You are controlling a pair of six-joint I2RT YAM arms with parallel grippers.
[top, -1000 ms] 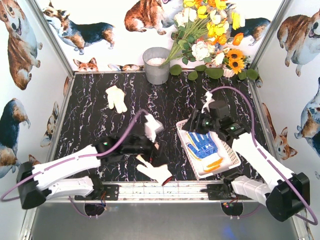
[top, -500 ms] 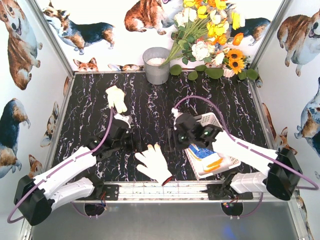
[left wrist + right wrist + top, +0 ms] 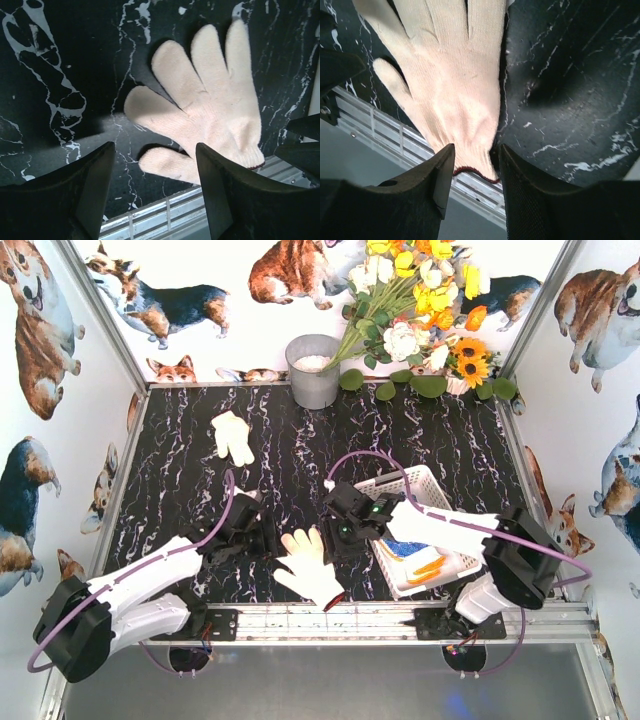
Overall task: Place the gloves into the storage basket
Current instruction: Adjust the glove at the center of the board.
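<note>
The cream glove (image 3: 308,565) lies flat, its cuff at the near edge of the table (image 3: 300,455), with bare top beyond its fingers. The left gripper (image 3: 154,150) gapes empty beside the thumb. The right gripper (image 3: 476,150) hangs part-open beside the glove, with the storage basket (image 3: 400,482) just to its right.

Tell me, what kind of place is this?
Probably a robot practice booth: a left arm and right arm bolted to a metal rail, corgi-picture walls around a black marbled table.

The right arm (image 3: 440,528) hides part of the basket (image 3: 422,483) and its gloves (image 3: 410,550). The near glove (image 3: 450,90) has its fingertips intact.
</note>
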